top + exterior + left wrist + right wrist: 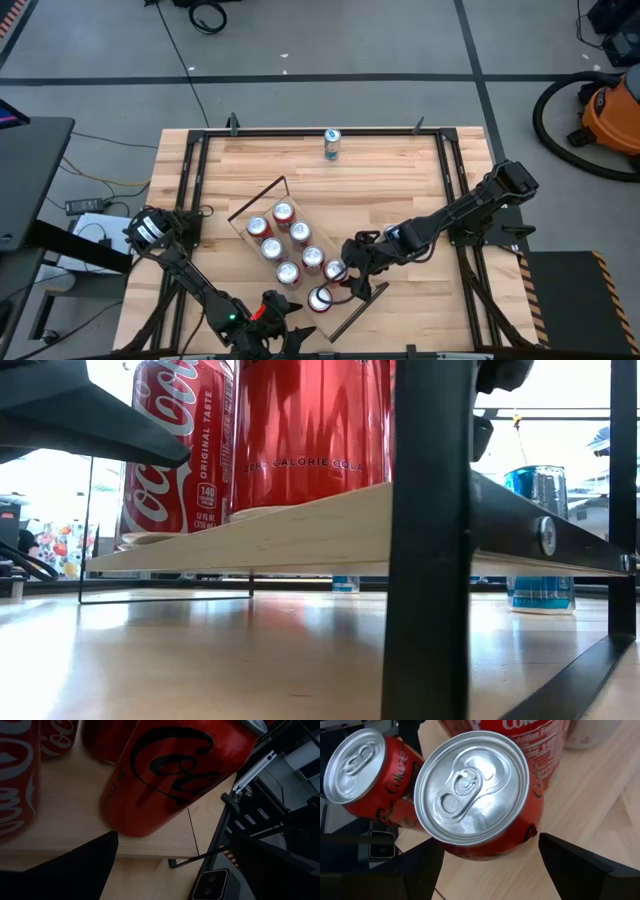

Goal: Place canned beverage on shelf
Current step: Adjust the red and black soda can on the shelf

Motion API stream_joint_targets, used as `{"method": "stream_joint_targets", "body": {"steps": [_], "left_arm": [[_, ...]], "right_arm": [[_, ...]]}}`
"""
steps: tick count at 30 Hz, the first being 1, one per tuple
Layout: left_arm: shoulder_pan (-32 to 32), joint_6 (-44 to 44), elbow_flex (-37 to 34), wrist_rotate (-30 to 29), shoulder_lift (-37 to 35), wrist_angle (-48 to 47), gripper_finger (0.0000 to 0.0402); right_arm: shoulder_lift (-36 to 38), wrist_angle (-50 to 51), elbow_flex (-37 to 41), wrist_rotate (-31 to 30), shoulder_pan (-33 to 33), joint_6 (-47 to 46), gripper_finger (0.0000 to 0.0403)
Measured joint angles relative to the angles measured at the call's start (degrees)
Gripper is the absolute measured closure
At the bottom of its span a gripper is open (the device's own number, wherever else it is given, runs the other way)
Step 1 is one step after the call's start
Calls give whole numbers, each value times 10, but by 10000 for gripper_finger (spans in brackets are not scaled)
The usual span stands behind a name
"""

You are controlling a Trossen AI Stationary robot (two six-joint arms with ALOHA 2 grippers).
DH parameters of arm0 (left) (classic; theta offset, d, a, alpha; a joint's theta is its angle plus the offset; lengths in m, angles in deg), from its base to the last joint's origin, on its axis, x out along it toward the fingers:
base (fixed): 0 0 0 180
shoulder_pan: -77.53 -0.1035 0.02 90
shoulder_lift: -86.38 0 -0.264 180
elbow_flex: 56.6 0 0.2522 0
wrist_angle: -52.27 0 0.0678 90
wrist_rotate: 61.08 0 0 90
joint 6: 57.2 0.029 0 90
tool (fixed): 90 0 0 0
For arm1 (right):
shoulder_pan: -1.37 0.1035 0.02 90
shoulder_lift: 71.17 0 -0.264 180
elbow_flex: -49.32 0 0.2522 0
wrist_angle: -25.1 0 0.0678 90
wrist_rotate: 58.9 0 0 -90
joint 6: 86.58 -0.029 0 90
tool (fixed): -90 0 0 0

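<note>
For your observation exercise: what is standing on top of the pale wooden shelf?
On the shelf stand red cola cans in a staggered double row; the right pincer is around one near the end. The cans cover only part of the plank beneath them.

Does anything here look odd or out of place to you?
One blue can stands alone at the table's far edge, well apart from the red cans lined up on the shelf. The shelf itself lies diagonally across the table rather than square with it. Nothing looks spilled or tipped over.
</note>
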State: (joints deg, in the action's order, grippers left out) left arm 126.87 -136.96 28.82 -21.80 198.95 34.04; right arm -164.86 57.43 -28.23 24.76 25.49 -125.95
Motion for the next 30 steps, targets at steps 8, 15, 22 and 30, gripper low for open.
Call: {"method": "stream_joint_targets", "body": {"steps": [8, 15, 22, 30], "left_arm": [[0, 2, 0, 0, 0, 1, 4], [12, 28, 0, 26, -8, 23, 4], [28, 129, 0, 79, -7, 126, 4], [30, 280, 0, 79, -4, 190, 25]], "right_arm": [[0, 3, -11, 28, 2, -1, 72], [1, 105, -66, 44, 10, 14, 72], [1, 211, -127, 45, 24, 47, 72], [1, 283, -169, -10, 52, 94, 72]]}}
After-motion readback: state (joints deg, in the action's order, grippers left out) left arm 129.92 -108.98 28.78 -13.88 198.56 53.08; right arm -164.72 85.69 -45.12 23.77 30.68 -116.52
